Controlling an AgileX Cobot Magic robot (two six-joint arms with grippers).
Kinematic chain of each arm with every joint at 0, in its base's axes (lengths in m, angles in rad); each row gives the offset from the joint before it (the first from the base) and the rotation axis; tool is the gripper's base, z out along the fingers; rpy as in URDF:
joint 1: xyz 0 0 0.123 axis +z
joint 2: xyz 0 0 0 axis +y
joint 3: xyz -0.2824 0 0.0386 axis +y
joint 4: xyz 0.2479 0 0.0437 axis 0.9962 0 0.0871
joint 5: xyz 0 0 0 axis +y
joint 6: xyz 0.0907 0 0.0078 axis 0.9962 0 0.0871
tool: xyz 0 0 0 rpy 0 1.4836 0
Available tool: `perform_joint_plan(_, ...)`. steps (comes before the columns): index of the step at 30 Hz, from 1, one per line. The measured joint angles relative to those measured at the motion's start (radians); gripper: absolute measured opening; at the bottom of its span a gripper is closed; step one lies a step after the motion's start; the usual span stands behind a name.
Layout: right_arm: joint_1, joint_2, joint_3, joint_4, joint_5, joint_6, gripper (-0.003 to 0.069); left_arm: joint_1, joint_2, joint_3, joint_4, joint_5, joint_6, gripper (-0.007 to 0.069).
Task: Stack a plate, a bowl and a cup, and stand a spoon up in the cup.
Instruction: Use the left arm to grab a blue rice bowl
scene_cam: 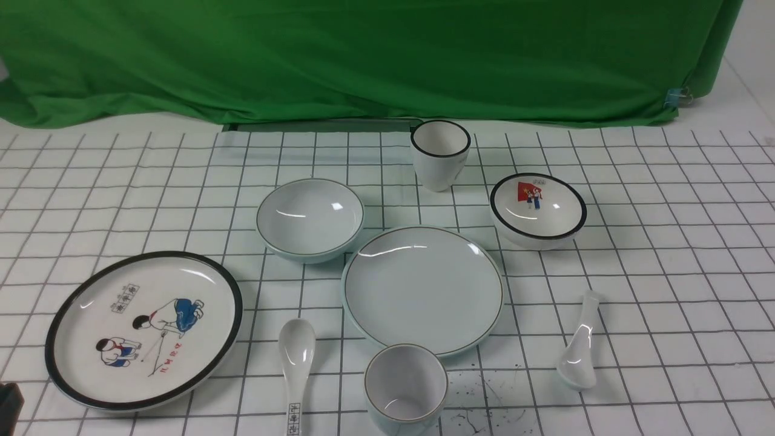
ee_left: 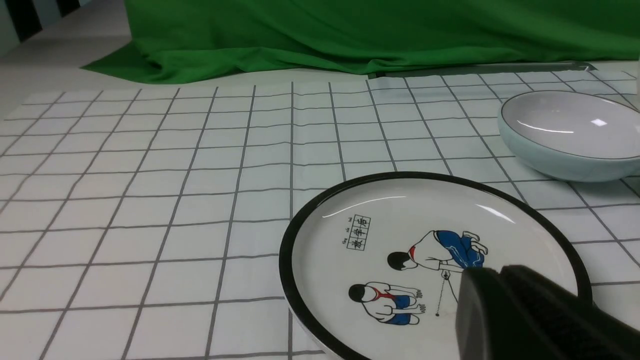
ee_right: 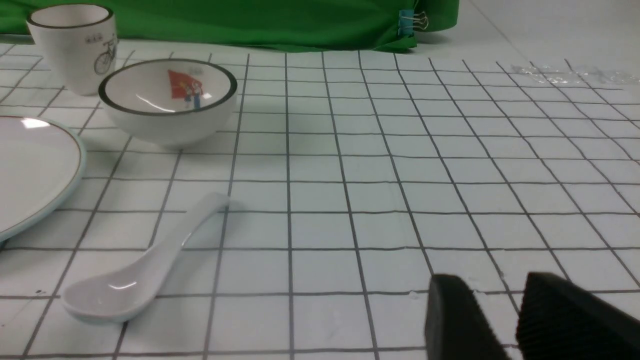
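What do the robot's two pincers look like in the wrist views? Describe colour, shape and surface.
Both are matte black. The left pincer is thick and blunt-tipped, with a finely ribbed surface. The right pincer shows two wedge-shaped halves, also ribbed. No cables, markings or arm links show.

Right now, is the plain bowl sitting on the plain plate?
No, the front view shows the bowl resting on the cloth, beyond and left of the plate, which has nothing on it.
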Motion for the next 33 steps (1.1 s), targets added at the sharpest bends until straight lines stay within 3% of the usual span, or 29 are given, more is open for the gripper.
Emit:
perform_joint_plan(26, 0.000, 0.000, 0.000, 0.000, -0.001, 0.004, 0.0242, 0.000, 0.000, 0.000, 0.001, 0.000, 0.000, -0.0029)
perform_joint_plan(33, 0.000, 0.000, 0.000, 0.000, -0.001, 0.104, 0.0242, 0.000, 0.000, 0.000, -0.019, -0.001, -0.005, -0.0029)
